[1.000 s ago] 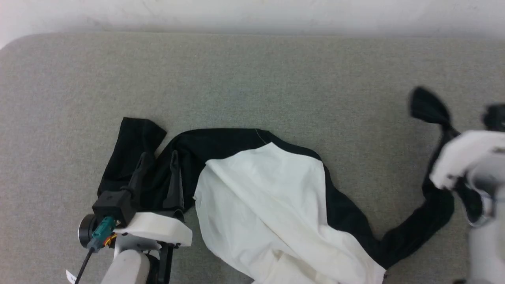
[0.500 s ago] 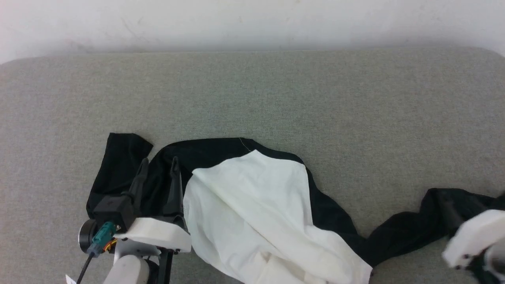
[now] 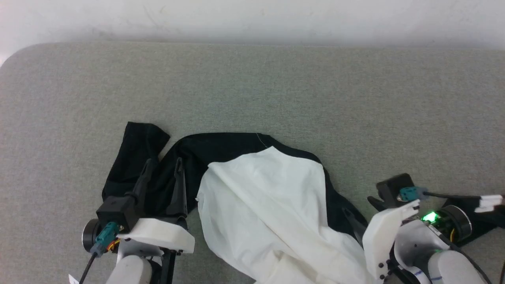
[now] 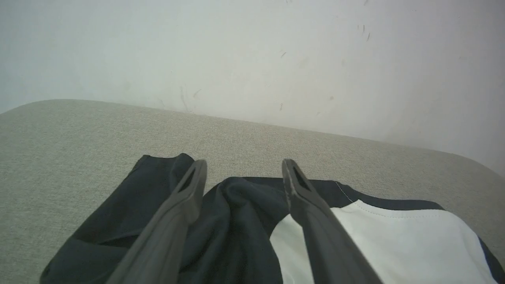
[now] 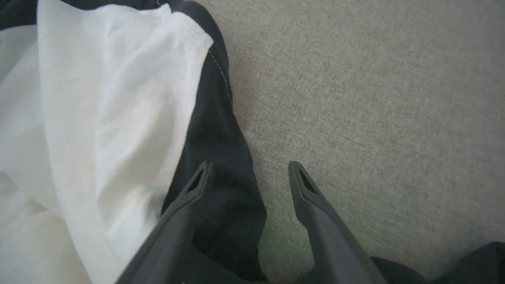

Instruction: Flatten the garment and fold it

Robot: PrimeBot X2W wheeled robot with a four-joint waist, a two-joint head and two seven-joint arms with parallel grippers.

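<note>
Surroundings: grey-green padded surface (image 3: 252, 86) under everything. Pale scuffed wall (image 4: 252, 51) beyond the fingertips of the left gripper (image 4: 243, 163). Nothing stands btwn either gripper and the cloth.

Garment (image 3: 268, 205) lies crumpled btwn the two arms. White body in a diagonal heap, w/ a black shoulder band arcing along the edge far from both wrists. Black sleeve (image 3: 136, 157) lies folded under the left fingers. Second sleeve (image 3: 483, 221) trails out past the right wrist, partly hidden by it.

Teal plug (image 3: 408, 193) + cable on the right wrist, green light (image 3: 430, 217) just beside it. Matching plug (image 3: 103, 233) on the left wrist.

Left gripper: fingers spread wide, clamping nothing. A black fold bunches up in the gap. Outer finger over the black sleeve, inner finger along the seam where black meets white. Contact w/ cloth: can't tell.

Right gripper (image 5: 249, 167): also wide apart, empty. Finger nearer the white body sits over the black strip edging it; other finger over bare padded surface. Cloth edge runs thru the gap. Touching or just above: can't tell. A dark bit of cloth shows behind the outer finger, near the wrist.
</note>
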